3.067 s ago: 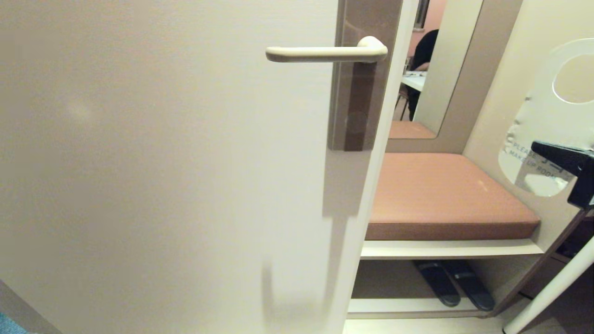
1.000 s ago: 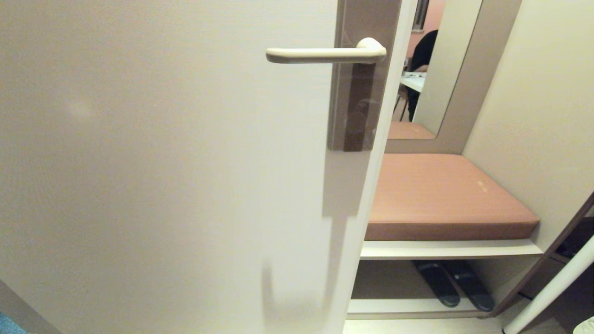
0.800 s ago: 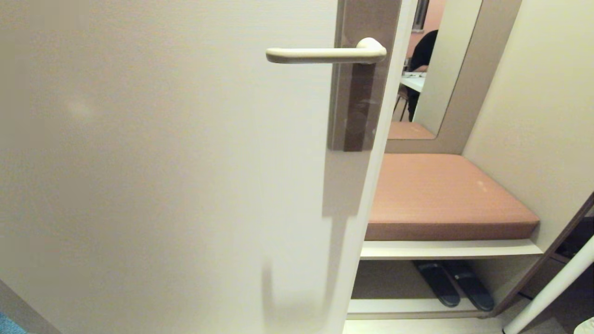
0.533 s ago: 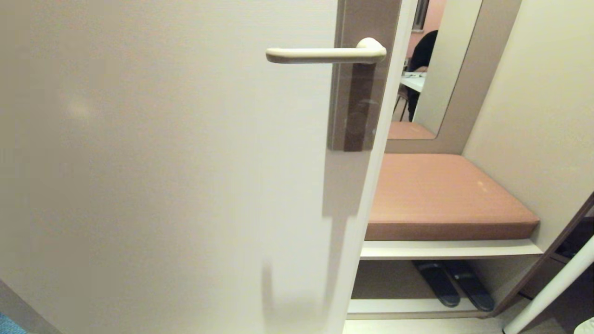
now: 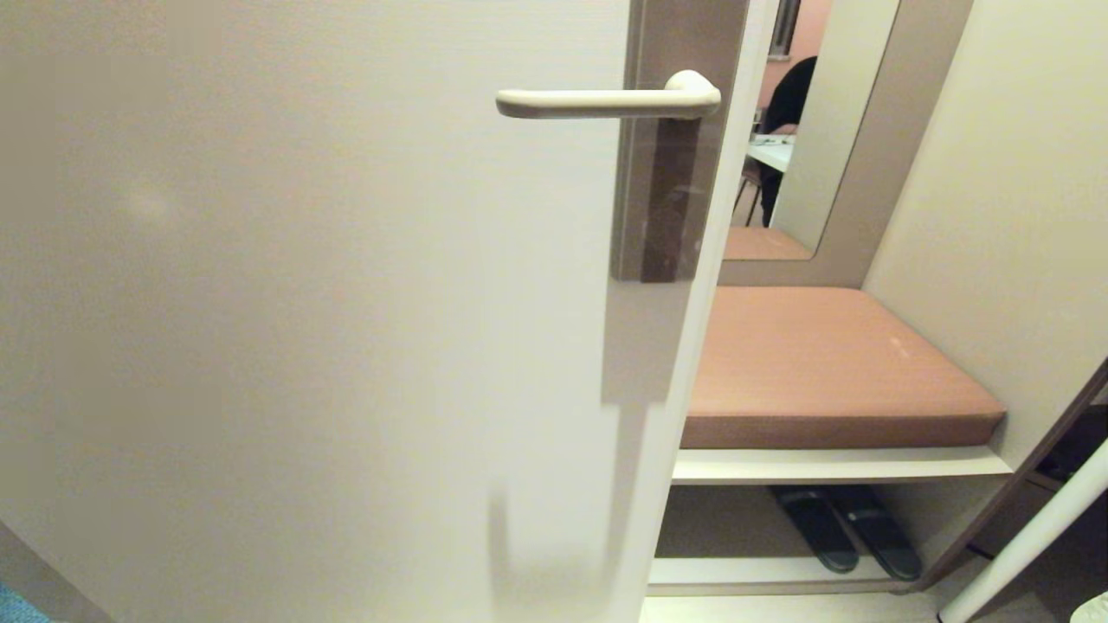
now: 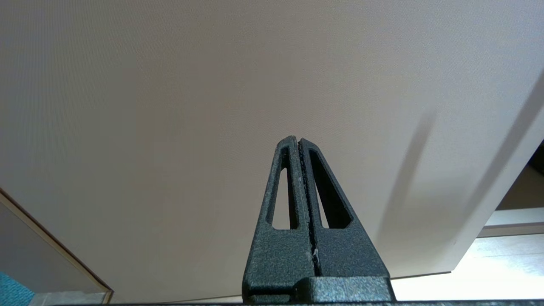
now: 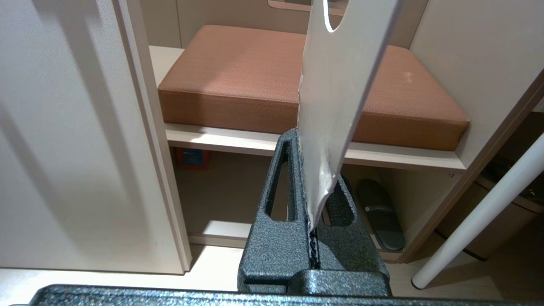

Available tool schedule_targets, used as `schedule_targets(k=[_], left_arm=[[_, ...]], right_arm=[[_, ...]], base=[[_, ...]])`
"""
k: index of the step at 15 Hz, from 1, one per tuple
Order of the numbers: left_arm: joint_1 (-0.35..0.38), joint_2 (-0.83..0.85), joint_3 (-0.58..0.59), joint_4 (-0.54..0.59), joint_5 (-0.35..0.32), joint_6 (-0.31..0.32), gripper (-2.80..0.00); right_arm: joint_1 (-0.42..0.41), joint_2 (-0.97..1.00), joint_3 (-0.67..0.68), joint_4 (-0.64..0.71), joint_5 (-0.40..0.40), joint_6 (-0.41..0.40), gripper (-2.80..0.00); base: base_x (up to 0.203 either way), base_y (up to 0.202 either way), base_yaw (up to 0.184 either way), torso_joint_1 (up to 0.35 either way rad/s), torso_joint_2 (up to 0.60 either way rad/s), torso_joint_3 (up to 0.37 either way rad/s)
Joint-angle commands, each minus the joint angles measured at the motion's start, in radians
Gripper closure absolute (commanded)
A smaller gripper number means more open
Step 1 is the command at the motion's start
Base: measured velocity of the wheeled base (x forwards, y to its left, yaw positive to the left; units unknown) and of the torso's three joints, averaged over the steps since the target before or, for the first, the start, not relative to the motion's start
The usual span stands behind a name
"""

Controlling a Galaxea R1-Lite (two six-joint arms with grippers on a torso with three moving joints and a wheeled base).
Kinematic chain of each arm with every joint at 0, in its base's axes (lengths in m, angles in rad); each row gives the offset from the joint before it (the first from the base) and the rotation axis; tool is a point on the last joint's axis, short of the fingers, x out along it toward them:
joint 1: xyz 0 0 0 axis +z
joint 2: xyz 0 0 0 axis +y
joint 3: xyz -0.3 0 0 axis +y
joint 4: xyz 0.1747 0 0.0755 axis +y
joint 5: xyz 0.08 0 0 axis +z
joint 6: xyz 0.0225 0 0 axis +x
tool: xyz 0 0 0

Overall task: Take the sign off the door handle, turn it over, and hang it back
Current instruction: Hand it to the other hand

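Observation:
The door handle, a cream lever on a brown-grey plate, is bare in the head view, and neither gripper appears there. In the right wrist view my right gripper is shut on the lower end of the sign. The sign is seen nearly edge-on with a white face, and part of its hole is cut off by the frame edge. It hangs in front of the bench, to the right of the door edge. My left gripper is shut and empty, close to the plain door face.
The cream door fills the left. Right of its edge is a bench with a brown cushion and dark slippers on the shelf below. A white pole slants at the far right. A mirror shows a seated person.
About three seconds ago my right gripper held the sign up at the head view's right edge. It has since dropped out of that view. Nothing moved in the last second.

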Motion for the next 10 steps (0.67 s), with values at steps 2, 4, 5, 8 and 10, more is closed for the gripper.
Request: schedule_targets(k=[2, 4, 5, 8, 10], left_arm=[[0.000, 0.000, 0.000, 0.001, 0.000, 0.001, 0.00], [0.000, 0.000, 0.000, -0.002, -0.002, 0.002, 0.00], [0.000, 0.000, 0.000, -0.002, -0.002, 0.002, 0.00], [0.000, 0.000, 0.000, -0.002, -0.003, 0.003, 0.00], [0.000, 0.000, 0.000, -0.002, -0.003, 0.002, 0.00]], right_arm=[[0.000, 0.001, 0.000, 0.000, 0.000, -0.001, 0.00], [0.000, 0.001, 0.000, 0.000, 0.000, -0.001, 0.00], [0.000, 0.001, 0.000, 0.000, 0.000, -0.001, 0.00], [0.000, 0.001, 0.000, 0.000, 0.000, -0.001, 0.00], [0.000, 0.001, 0.000, 0.000, 0.000, -0.001, 0.00]], base=[[0.000, 0.000, 0.000, 0.000, 0.00, 0.000], [0.000, 0.000, 0.000, 0.000, 0.00, 0.000], [0.000, 0.000, 0.000, 0.000, 0.00, 0.000], [0.000, 0.000, 0.000, 0.000, 0.00, 0.000], [0.000, 0.000, 0.000, 0.000, 0.00, 0.000]])
